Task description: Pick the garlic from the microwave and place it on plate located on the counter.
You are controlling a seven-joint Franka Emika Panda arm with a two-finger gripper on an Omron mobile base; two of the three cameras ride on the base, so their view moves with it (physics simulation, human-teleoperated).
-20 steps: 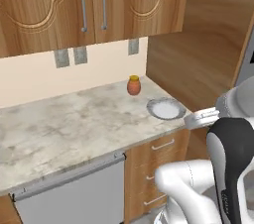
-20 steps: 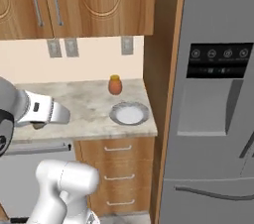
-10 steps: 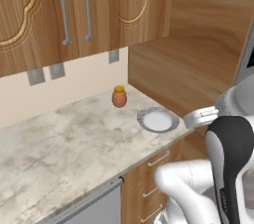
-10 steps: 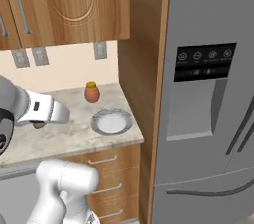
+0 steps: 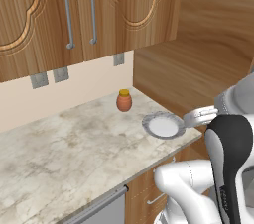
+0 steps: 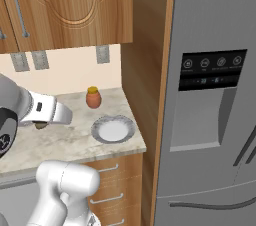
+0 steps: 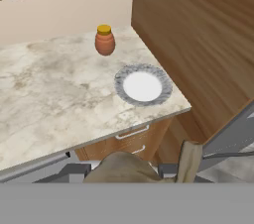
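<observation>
Garlic [image 7: 126,168], olive-tan, sits at the bottom of the hand view with its short stem tip pointing right; it is clamped in the gripper [image 7: 124,171], whose dark finger parts show on either side of the bulb. In the right base view a small olive lump [image 6: 41,125] shows just under the white forearm, above the table surface.

Plate [image 7: 143,85], white with a grey rim, lies flat on the marbled table [image 7: 44,99] near its right front corner, apart from the garlic and bare of any load. Same plate seen in the left base view [image 5: 163,125] and the right base view [image 6: 113,129].

Orange-brown jar [image 7: 104,40] with a yellow lid stands upright behind the plate, near the back wall; not touching the plate.

Wood side panel [image 7: 198,34] rises directly right of the table. Grey fridge [image 6: 215,100] with a dark control panel stands beyond that panel. Wall cabinets [image 5: 74,10] with bar handles hang above the table; grey outlets [image 5: 49,77] are on the wall beneath them. Drawers [image 6: 112,180] sit under the table edge.
</observation>
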